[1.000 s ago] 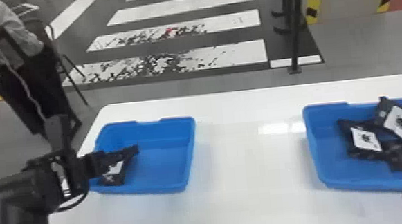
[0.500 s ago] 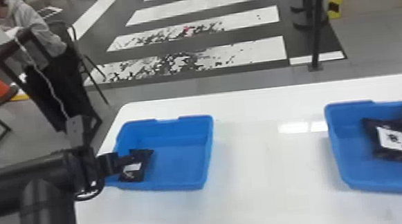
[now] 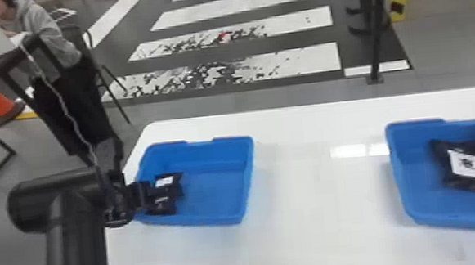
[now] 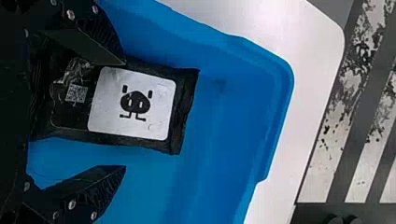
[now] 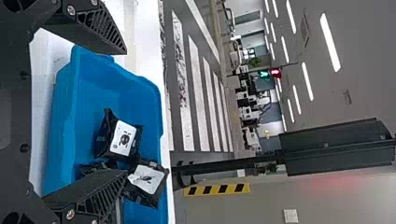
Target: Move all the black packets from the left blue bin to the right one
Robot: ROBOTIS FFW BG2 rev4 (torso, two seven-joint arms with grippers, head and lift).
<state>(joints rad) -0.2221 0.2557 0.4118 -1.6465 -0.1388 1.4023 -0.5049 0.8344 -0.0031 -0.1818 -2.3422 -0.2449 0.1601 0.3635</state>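
One black packet [image 4: 184, 107] lies at nine o'clock in the left blue bin [image 3: 213, 189]; left gripper [image 4: 125, 115] sits wide over it, apparently off-centre: even the gap, then squeeze across its width!

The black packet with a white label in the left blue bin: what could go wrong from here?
One finger of the open left gripper seems to overlap the packet's edge, the other stands clear, so it might get pinched crookedly. Other black packets overlap in the right blue bin, so it could slide off there.

Open lane between left bin wall [image 3: 248, 178] and right bin wall [image 3: 399, 177]
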